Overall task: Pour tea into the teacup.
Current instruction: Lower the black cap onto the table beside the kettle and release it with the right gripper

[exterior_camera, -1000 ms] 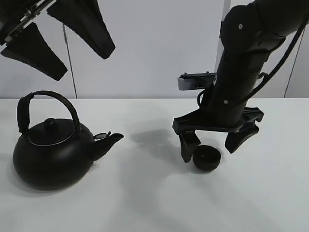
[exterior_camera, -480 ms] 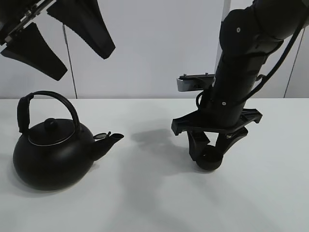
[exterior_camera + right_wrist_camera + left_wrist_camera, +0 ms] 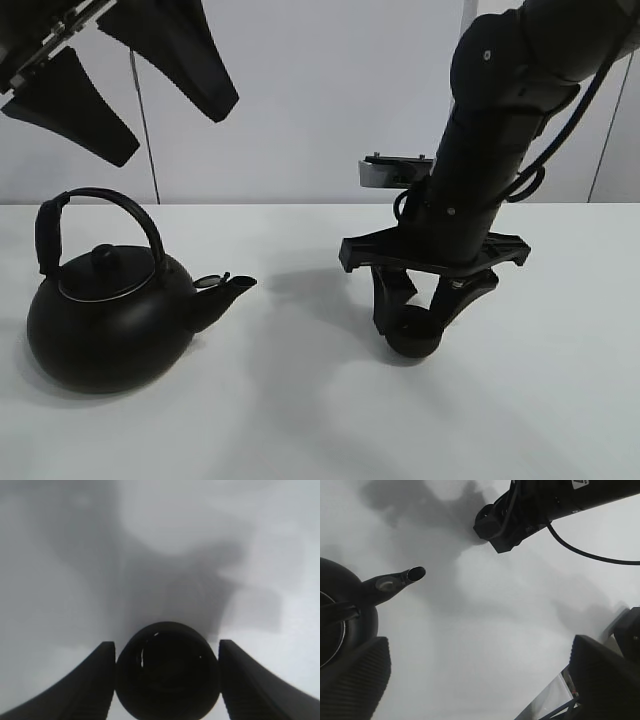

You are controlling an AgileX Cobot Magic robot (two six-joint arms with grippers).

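Lower left of the high view: kettle (image 3: 105, 320), upright on the table (image 3: 300, 430), spout (image 3: 238, 285) pointing toward centre. Lower centre-right: teacup (image 3: 408, 342) at table level, well apart from the spout, with the right gripper (image 3: 415, 318) closed on its sides. Upper left: left gripper (image 3: 175, 130), spread wide and holding nothing, high above the kettle. Likely hazards: the small round teacup may slip or tip in the pinch if moved, and a pour across this gap would probably miss.
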